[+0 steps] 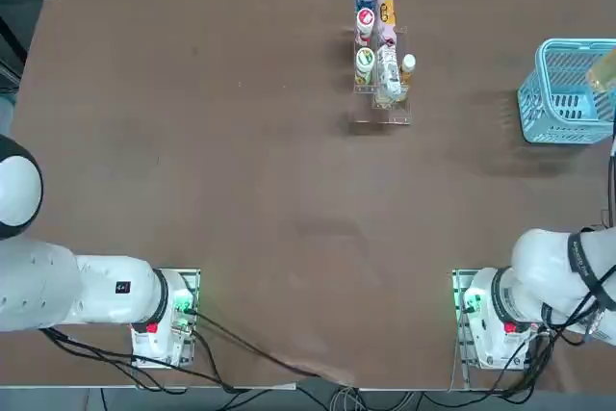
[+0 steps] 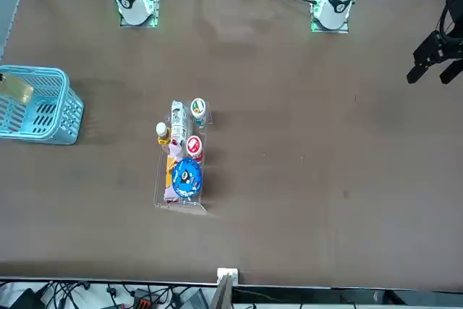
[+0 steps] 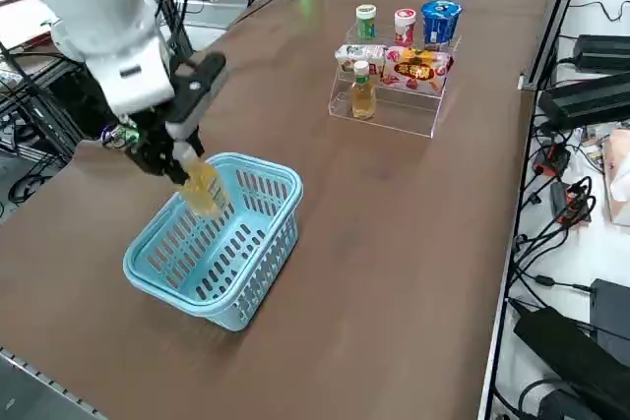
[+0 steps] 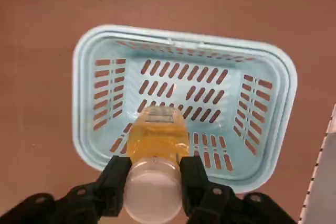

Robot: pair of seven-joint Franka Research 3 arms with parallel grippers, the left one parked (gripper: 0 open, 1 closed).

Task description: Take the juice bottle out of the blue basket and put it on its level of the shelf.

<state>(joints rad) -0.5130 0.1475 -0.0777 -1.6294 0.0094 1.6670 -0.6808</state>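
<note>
Inventory on brown desk: 1 blue basket, 1 shelf, 1 juice bottle held by right gripper.

Right gripper closed on juice bottle, 2 black fingers clamped on either side just below white cap. Bottle held above basket interior, clear of basket floor, tilted in right side view. Bottle slim, clear plastic, yellow-amber liquid inside. In top view, seen only as a pale amber patch over basket at right edge of desk.

Blue basket: 1 unit, light blue plastic, rectangular with rounded corners and rolled rim, walls and floor pierced by rows of slots. Nothing else seen inside it. Positioned at robot's right side of desk, well apart from shelf.

Shelf: 1 unit, clear plastic, stepped in tiers, standing near far edge of desk. Contents counted in right side view: 1 blue-lidded cup, 1 small red-and-white bottle and 1 small green-and-white bottle on top tier; 2 flat snack packets on middle tier; 1 small amber bottle with white cap upright on lowest tier. Total 6 items on shelf.
</note>
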